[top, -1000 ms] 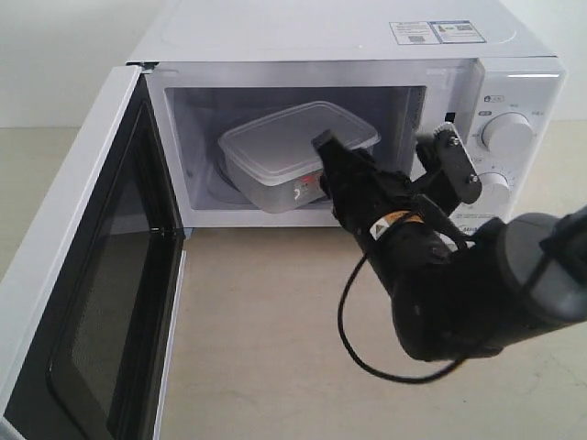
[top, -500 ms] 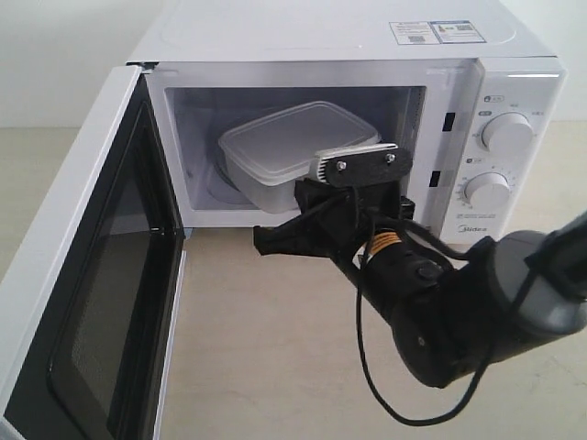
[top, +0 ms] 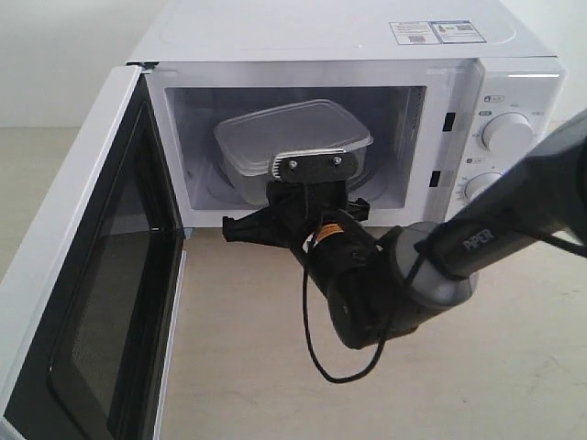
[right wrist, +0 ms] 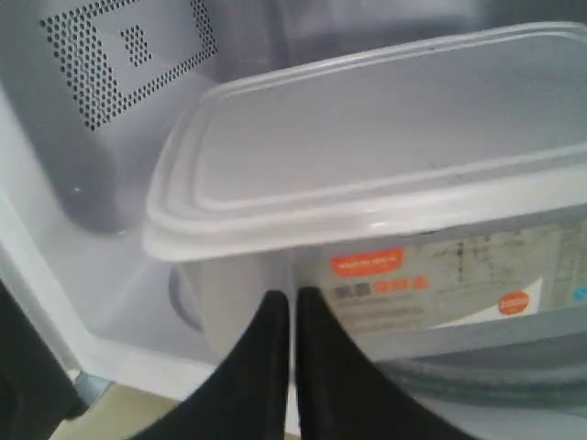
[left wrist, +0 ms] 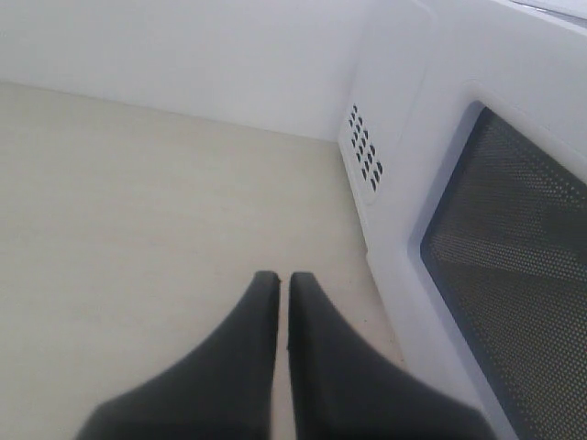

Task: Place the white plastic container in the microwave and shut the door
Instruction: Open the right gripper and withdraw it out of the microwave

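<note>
The white plastic container (top: pixel 292 136) sits inside the open microwave (top: pixel 348 41) on the glass turntable (right wrist: pixel 486 380), lid on. Its red-and-white label (right wrist: pixel 369 263) faces the opening. My right gripper (right wrist: pixel 293 295) is shut and empty, its tips at the container's front wall beside the label; I cannot tell if they touch. In the exterior view the wrist camera (top: pixel 312 169) hides those tips. The door (top: pixel 83 266) stands wide open to the left. My left gripper (left wrist: pixel 278 275) is shut on nothing, over the table beside the door's outer window (left wrist: pixel 518 252).
The right arm (top: pixel 394 275) reaches in from the right, across the table in front of the microwave, with a black cable (top: pixel 316 353) looping under it. The knobs (top: pixel 507 130) are on the microwave's right panel. Vent holes (left wrist: pixel 365 151) mark its left side wall.
The right gripper went from open to shut, turned over and moved left along the microwave opening. The container has shifted slightly left and deeper inside.
</note>
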